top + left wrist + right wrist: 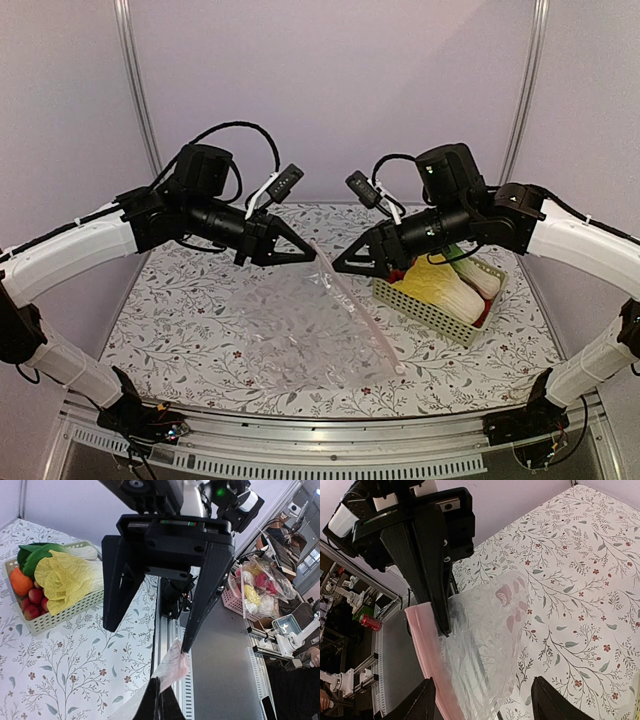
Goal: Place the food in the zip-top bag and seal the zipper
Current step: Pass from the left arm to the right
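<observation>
The zip-top bag (290, 335) hangs from the left pincer above mid-counter (180, 320), its zipper (365, 320) along its right edge; the basket (430, 312) stands just right of it, with the cabbage (440, 285) inside; the left pincer (310, 256) meets the bag's raised far corner; the right pincer (337, 269) faces it from the right.

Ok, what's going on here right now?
The left gripper is shut on the bag at its zipper, holding that corner up while the rest hangs over the table. The right gripper is open, facing it close by. The food sits in the basket; the bag looks empty.
</observation>
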{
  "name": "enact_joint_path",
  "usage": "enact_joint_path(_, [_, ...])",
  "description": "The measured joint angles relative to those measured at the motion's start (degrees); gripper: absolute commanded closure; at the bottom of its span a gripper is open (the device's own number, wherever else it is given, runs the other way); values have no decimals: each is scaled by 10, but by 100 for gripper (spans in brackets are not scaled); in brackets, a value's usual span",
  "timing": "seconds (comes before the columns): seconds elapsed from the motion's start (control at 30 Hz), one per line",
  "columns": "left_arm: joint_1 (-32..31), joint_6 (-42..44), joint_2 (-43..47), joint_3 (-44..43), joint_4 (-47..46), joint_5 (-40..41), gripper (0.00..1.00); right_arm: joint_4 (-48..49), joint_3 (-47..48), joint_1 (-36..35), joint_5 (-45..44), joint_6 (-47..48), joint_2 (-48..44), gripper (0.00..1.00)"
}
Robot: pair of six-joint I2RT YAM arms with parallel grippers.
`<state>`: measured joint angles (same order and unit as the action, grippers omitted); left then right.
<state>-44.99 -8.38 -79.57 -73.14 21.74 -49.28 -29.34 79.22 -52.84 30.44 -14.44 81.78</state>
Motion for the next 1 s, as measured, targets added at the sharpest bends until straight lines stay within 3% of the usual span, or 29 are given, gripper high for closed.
enact_joint_path(0.5, [0, 0, 0, 0, 0, 0, 100, 25, 0, 0, 1, -9, 0, 32])
enact_joint_path(1.0, [0, 0, 0, 0, 0, 0, 100, 27, 0, 0, -2, -8, 0, 41])
